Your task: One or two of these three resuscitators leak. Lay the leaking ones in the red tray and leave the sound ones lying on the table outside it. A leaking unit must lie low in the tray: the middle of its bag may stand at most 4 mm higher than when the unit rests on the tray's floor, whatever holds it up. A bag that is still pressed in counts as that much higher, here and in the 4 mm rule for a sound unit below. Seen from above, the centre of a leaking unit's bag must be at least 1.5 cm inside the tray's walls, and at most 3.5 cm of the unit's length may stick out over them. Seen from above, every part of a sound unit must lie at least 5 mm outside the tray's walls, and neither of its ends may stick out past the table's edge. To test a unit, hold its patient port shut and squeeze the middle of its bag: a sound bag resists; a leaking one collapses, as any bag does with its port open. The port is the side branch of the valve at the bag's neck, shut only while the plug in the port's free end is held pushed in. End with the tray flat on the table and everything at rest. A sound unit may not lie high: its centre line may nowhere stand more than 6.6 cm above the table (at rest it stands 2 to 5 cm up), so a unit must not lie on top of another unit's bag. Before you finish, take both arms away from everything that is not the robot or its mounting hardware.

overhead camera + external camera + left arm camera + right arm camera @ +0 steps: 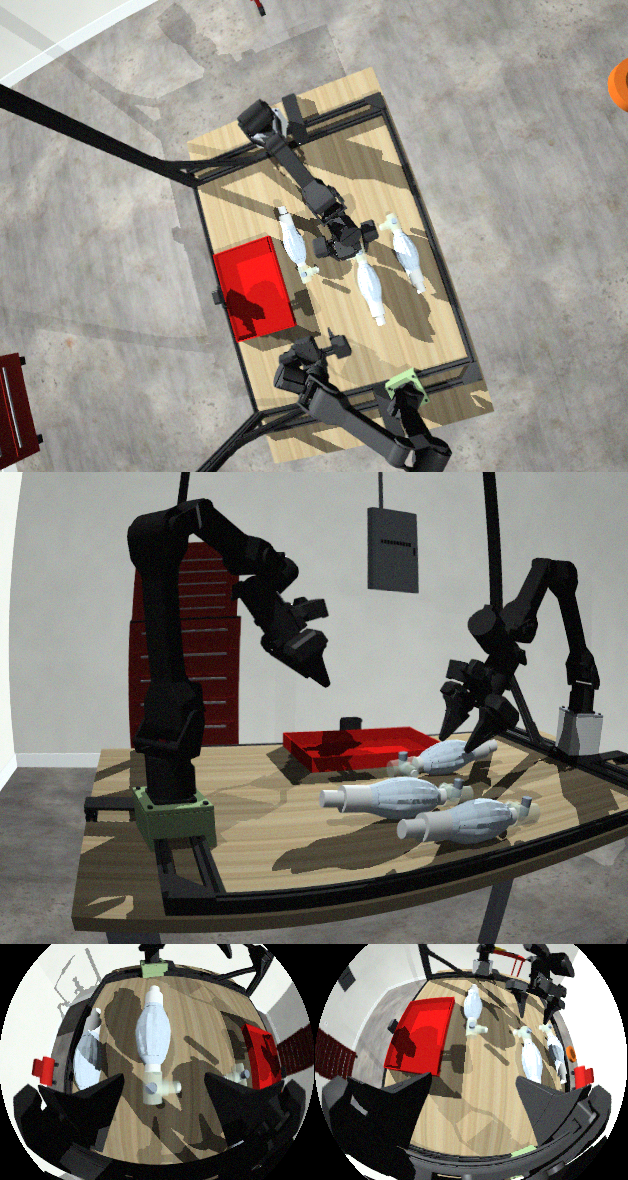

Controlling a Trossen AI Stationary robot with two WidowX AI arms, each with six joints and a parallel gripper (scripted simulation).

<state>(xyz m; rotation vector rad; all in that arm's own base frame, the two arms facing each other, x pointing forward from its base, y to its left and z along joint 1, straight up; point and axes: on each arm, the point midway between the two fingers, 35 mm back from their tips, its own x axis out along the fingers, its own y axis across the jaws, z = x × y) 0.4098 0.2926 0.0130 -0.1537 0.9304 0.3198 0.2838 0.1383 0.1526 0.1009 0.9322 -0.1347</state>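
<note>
Overhead, left gripper hovering at the middle unit's valve

The left gripper is hanging above the table, its two fingers standing wide apart and clasping nothing. It is pointing down near the valve end of the middle resuscitator, which is lying on the wood with its side branch turning towards the tray side.

The right gripper is hovering well apart from the units, its fingers also spread and gripping nothing.

All three resuscitators are lying outside the red tray. The tray-side resuscitator is resting just beside the wall; the outer resuscitator is lying beyond the middle one, near the black frame rail. The tray itself is sitting flat, holding no unit, with shadows falling across its floor.
</note>
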